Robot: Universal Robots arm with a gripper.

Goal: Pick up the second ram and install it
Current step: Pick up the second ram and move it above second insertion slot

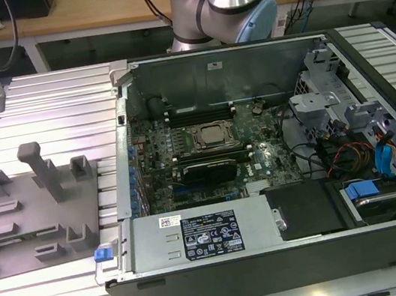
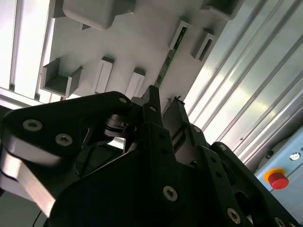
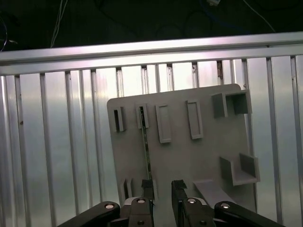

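One stick, the second ram (image 3: pixel 146 151), stands on edge in the grey holder plate (image 1: pixel 24 222) at the exterior view's left, gripper (image 3: pixel 163 188) over it w/ fingers apart, nothing between them. In the first wrist view it lines up w/ one fingertip (image 3: pixel 147 187), not the gap, so a drop could prob. hit the board's edge and tip or chip it. Further right, cables (image 1: pixel 351 156) crowd the PC case (image 1: pixel 280 275) near the motherboard (image 1: pixel 155 185): a snag risk.
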